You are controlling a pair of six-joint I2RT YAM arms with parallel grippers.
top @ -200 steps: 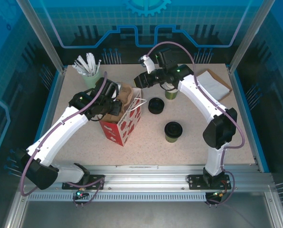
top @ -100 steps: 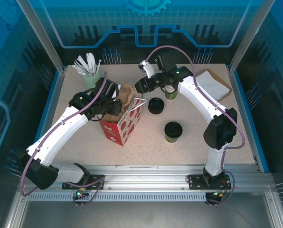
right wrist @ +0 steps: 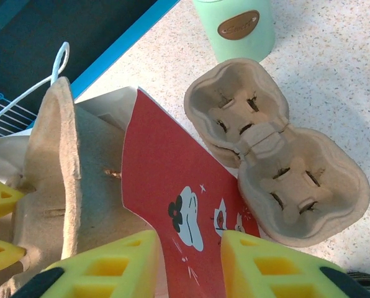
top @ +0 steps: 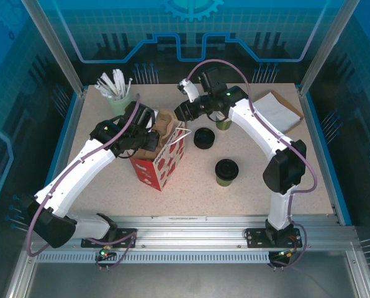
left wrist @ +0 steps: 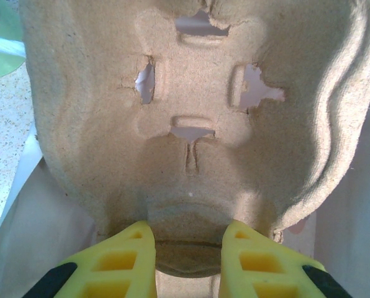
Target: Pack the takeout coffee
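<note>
The takeout coffee point(top: 226, 172), an olive-green cup with a black lid, stands upright on the table right of the red-and-white paper bag point(top: 160, 164). My left gripper point(top: 153, 133) is shut on a brown pulp cup carrier point(left wrist: 191, 124), holding it upright inside the bag's open mouth, a yellow finger on each side of one rounded lobe point(left wrist: 188, 233). My right gripper point(top: 180, 113) hovers at the bag's far rim. Its jaws stand apart with the bag's red panel point(right wrist: 172, 180) showing between them point(right wrist: 188, 239). The held carrier point(right wrist: 54, 180) rises at the left of that view.
A stack of spare pulp carriers point(right wrist: 278, 167) lies behind the bag beside a mint cup point(top: 115, 99) of stirrers. A pile of black lids point(top: 203, 138) and lidless green cups point(top: 223, 123) sit under the right arm. Paper sheets point(top: 278, 108) lie back right.
My right gripper has shifted a little left toward the bag's rim and its jaws have narrowed. The left arm and the carrier have not moved.
</note>
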